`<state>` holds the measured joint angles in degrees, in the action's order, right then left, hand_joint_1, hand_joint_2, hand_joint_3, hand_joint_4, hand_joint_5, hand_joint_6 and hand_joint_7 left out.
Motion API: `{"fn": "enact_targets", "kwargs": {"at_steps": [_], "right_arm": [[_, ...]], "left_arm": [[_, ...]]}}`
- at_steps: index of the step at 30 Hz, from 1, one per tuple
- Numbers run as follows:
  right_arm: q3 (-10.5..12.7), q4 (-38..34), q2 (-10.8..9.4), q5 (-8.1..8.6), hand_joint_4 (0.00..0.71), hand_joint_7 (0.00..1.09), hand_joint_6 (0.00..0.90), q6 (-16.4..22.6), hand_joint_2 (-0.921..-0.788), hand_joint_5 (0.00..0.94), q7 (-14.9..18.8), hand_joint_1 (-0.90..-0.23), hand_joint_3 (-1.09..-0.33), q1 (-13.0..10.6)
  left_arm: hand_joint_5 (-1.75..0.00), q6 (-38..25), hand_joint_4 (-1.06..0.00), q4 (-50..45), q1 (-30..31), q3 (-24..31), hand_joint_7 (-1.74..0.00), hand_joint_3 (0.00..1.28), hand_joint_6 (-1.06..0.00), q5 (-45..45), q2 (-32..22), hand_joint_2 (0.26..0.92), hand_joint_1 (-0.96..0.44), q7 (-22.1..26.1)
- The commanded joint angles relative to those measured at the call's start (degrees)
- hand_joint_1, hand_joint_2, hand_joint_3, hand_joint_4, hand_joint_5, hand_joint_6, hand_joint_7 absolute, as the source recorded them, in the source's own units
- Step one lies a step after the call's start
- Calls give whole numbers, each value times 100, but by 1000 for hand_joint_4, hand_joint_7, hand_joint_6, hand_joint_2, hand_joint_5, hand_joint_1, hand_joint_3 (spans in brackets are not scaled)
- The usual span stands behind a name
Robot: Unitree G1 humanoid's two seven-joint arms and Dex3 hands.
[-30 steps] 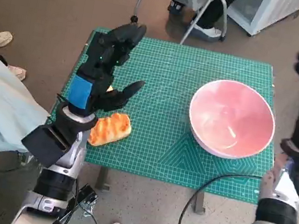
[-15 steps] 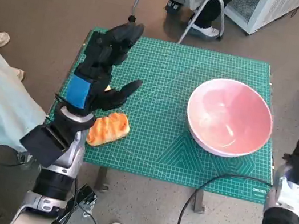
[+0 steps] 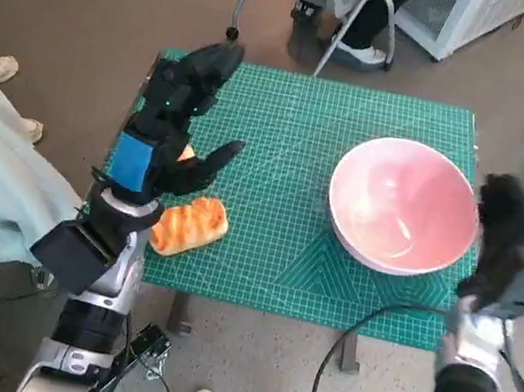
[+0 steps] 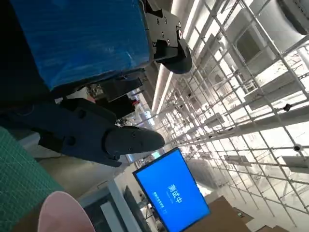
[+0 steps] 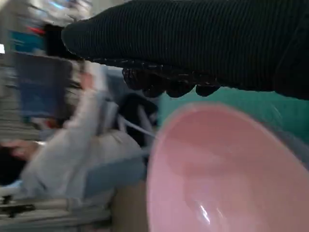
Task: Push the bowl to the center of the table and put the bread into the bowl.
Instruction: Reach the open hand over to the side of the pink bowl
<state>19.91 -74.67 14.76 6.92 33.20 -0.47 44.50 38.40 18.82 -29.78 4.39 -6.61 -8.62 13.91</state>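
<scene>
One bowl (image 3: 404, 207), two bread (image 3: 190, 226) pieces; left hand (image 3: 175, 125) fingers apart, right hand (image 3: 503, 242) seemingly likewise.

Lab hall, truss ceiling (image 4: 251, 82), cutting mat (image 3: 290, 150)

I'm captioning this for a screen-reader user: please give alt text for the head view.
A pink bowl sits at the right of a green mat, the gloved right hand beside its rim. The left hand hovers open above a bread roll near the mat's left edge.
</scene>
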Motion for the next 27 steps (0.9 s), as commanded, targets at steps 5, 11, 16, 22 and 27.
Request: {"fn": "enact_targets", "kwargs": {"at_steps": [5,11,16,22,27], "right_arm": [[306,-116,-414,312,229,555,72,-418,-921,0,112,-505,-907,192],[552,-139,-663,528,209,546,68,-581,-921,0,97,-489,-929,405],[762,-153,-858,705,197,552,75,-712,-921,0,59,-481,-937,619],[918,-166,-1054,835,175,664,65,-810,-921,0,-6,-479,-921,867],[970,-178,-1189,844,168,749,40,-862,-921,7,-104,-477,-915,1033]], "left_arm": [[-2,11,-369,-169,213,78,-561,299,-180,29,-74,921,-354,-41],[-1,24,-367,-226,297,133,-505,297,-209,51,-123,921,-355,-62],[0,53,-359,-293,378,186,-458,294,-234,104,-174,921,-361,-111],[0,29,-357,-398,479,220,-424,294,-252,153,-215,921,-368,-207],[-3,-16,-363,-506,575,240,-410,295,-260,196,-227,921,-367,-281]]}}
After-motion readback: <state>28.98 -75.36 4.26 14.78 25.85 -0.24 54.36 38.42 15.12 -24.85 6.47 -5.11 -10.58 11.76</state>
